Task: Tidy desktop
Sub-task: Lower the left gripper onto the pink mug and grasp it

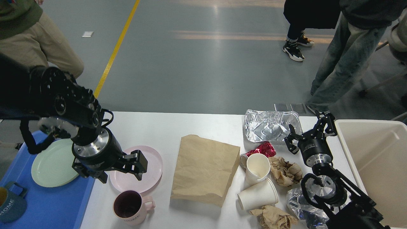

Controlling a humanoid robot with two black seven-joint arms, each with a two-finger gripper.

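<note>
The white desktop [197, 124] holds a pink plate [144, 171], a pink mug [130, 206], a flat brown paper bag [205, 168], a foil tray [272, 127], a red wrapper [264, 149], two paper cups [257, 168] [257, 194], crumpled brown paper [286, 171] [273, 218] and crumpled clear plastic [300, 203]. My left gripper [122, 175] is open and empty, high over the left part of the pink plate. My right gripper [308, 128] is open and empty, by the foil tray's right end.
A blue tray [47, 206] at the left holds a green plate [52, 167] and a blue mug [11, 203]. A beige bin [375, 165] stands at the right edge. People stand beyond the table's far side and at the far left.
</note>
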